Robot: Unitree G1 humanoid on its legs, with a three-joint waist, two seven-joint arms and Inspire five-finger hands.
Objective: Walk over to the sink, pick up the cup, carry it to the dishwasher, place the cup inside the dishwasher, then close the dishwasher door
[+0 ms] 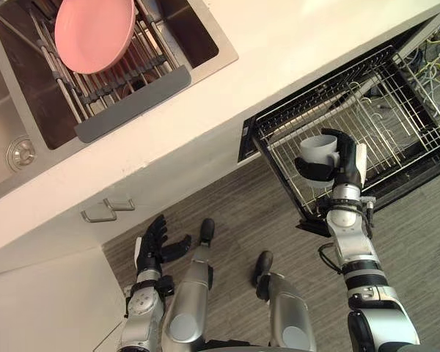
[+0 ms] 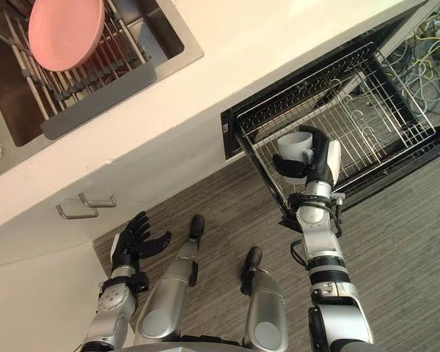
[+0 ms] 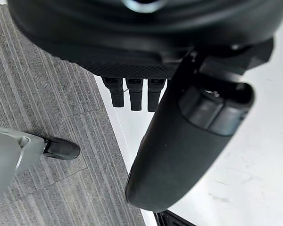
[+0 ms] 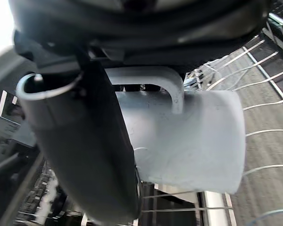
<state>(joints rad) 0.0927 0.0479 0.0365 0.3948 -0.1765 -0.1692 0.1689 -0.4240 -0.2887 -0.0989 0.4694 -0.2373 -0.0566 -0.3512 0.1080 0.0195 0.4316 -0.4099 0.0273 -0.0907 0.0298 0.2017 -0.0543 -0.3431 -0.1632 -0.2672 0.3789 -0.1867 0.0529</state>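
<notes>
**One pale grey handled cup (image 1: 319, 147) held over one pulled-out wire dishwasher rack (image 1: 403, 121)**

Found the right hand (image 1: 345, 165) wrapped about that cup, thumb on one side and fingers curled round the other. Confirmed the grasp in the right wrist view, with the cup's single loop handle turned toward the camera. Placed the cup above the rack's near corner, tilted, mouth tipped toward the white countertop (image 1: 293, 44). Could not tell whether touching the wires.

Noted the left hand (image 1: 155, 238) low beside the white cabinet front, fingers loosely spread, holding nothing, well apart from the cup.

Counted two metal bar handles (image 1: 106, 211) on that cabinet front, just beside each other.

Counted one round pink plate (image 1: 94, 29), leaning in one metal drying rack with a grey rim (image 1: 132, 104), set inside one stainless-steel sink (image 1: 202, 37). Logged one round drain (image 1: 18, 152) near that rack.

Recorded grey wood-grain flooring (image 1: 235, 205) under the dishwasher rack and both hands.
</notes>
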